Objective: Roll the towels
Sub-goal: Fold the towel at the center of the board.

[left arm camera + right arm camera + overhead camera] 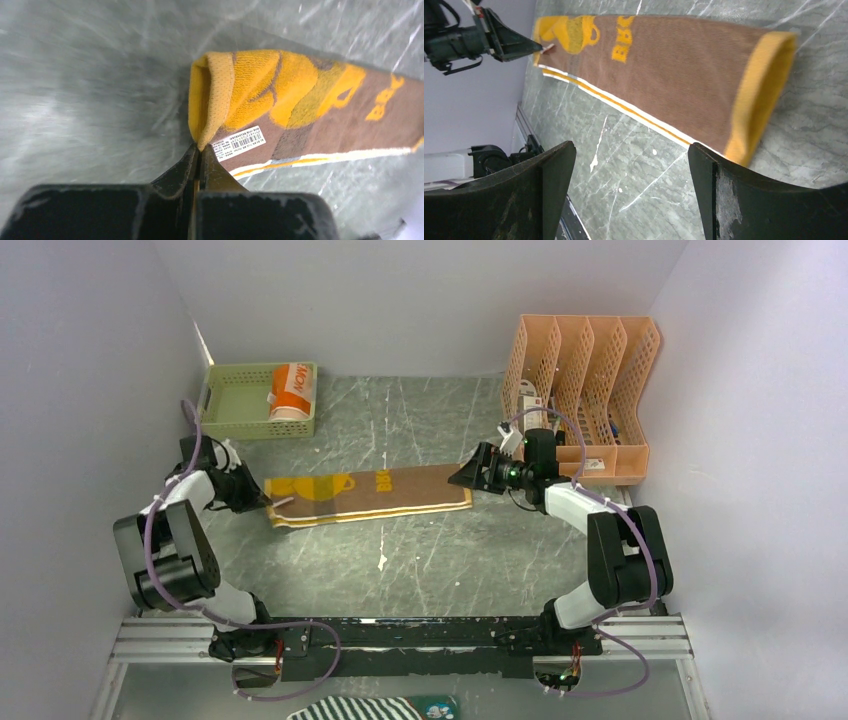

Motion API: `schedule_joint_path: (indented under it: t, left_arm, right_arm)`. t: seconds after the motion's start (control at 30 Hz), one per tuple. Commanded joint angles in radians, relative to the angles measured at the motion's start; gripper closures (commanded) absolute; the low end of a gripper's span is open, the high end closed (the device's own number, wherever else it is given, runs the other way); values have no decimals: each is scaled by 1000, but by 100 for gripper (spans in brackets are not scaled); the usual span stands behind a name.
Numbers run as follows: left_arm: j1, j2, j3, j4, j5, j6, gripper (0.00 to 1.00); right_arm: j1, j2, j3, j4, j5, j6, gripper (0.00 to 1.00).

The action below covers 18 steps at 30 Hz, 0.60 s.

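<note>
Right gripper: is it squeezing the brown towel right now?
No, the right gripper has its jaws wide apart, and the brown towel lies on the table, not clamped between them.

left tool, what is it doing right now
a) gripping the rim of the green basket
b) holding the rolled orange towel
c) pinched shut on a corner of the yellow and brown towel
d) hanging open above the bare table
c: in the left wrist view, the left tool has its jaws pressed together on the end corner of the yellow and brown towel, right beside the barcode label.
</note>
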Motion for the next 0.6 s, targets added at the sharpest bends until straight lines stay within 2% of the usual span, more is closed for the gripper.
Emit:
schedule_joint_path:
  t: [0.0,0.1,0.2,0.27,0.43,0.57]
  left_arm:
    - [14,-88,99,-61,-231,-7,93]
    - [22,-95,141,-91,-300,13,93]
    - [18,-92,162,-101,-309,13,93]
    - [-19,-92,181,-118,-346,8,93]
    - [-247,-22,341,-284,-473,-42,93]
    - [-418,94,507,-409,-461,-116,93]
  right_arm:
    - [8,-35,-29,27,14,25,16]
    - [32,-38,-15,-24,54,3,16]
    - [49,-43,17,-96,110,-32,16]
    - [58,-47,33,-127,148,-39,16]
    - [62,-55,49,-173,188,-44,16]
    - [62,-75,50,-206,207,-54,16]
